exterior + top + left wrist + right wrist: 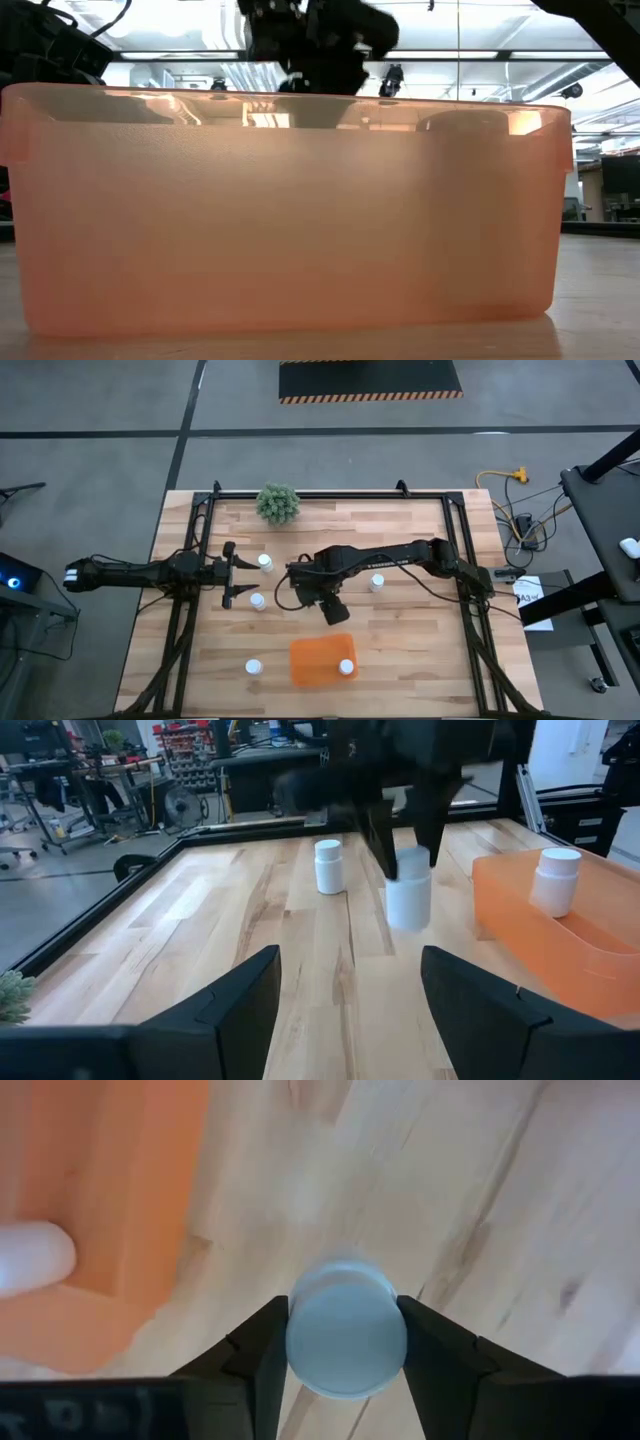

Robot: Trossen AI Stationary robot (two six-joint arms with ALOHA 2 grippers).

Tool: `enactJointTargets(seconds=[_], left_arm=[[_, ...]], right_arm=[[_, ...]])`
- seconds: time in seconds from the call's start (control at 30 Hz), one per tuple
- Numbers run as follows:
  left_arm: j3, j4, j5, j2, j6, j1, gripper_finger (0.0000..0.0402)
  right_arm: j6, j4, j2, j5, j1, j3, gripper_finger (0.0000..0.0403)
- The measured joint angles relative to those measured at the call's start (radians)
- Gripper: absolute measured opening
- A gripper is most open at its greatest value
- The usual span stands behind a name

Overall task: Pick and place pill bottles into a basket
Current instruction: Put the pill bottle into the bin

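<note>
right gripper point(345, 1342): jaws clamped on a bottle point(346, 1342)
basket point(100, 1220): just beside, another bottle point(30, 1258) inside
left gripper point(345, 995): jaws apart, empty

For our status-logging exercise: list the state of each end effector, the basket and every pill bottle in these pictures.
Right end effector: shut on gripped bottle.
Gripped bottle: upright, capped.
Left end effector: open, empty.
Basket: holds one bottle.
Basket bottle: upright, capped.
Four table bottles: upright, capped, outside basket.
</note>
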Motion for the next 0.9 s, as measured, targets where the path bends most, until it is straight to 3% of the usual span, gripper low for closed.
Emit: enactJointTargets(seconds=[0.43,0.9], left_arm=[[0.0,0.0,0.0,0.001,0.0,0.0,0.0224],[0.0,0.0,0.0,0.0,0.0,0.001,0.0224]], right_arm=[[0.044,-0.181,0.0,0.009,0.018,0.213,0.0153],[0.142,-0.26,-0.003,0.009,0.137,0.219,0.0152]])
